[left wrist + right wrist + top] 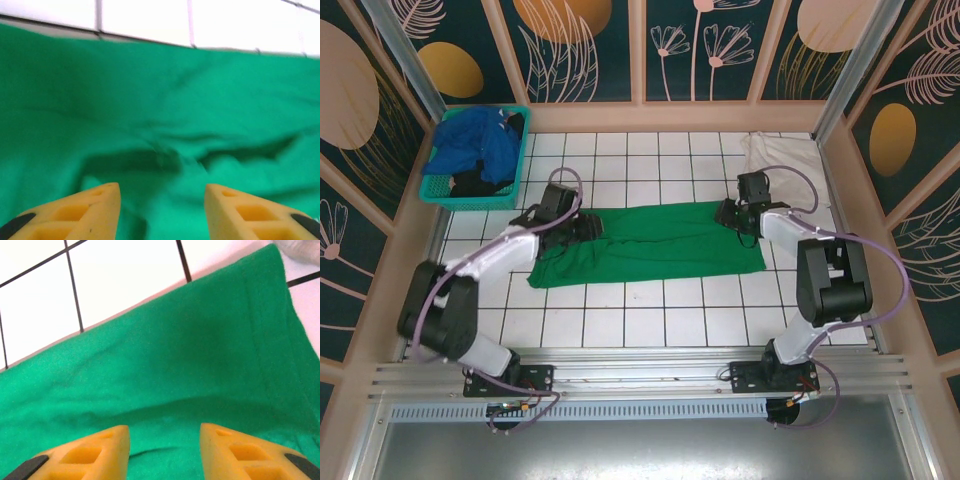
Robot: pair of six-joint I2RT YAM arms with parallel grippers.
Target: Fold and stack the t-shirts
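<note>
Both ends of green t-shirt (pixel 650 240) covered, nothing gripped.
Left fingers (pixel 75 215) and right fingers (pixel 85 455) stand parted, no cloth pinched between either pair. The shirt lies flat on the desk (pixel 650 320) directly beneath and ahead of both, folded to a long band running from one pair to the other. My read: this end-to-end stance is for taking both short edges together for the next fold. Cloth is rumpled just ahead of left fingers, smooth hem ahead of right. Blue t-shirt (pixel 475 145) sits in basket (pixel 470 203) beyond left fingers, cream t-shirt (pixel 775 155) beyond right.

Matt green cloth t-shirt (pixel 660 245) (softly creased) on smooth tiles (pixel 620 322).
</note>
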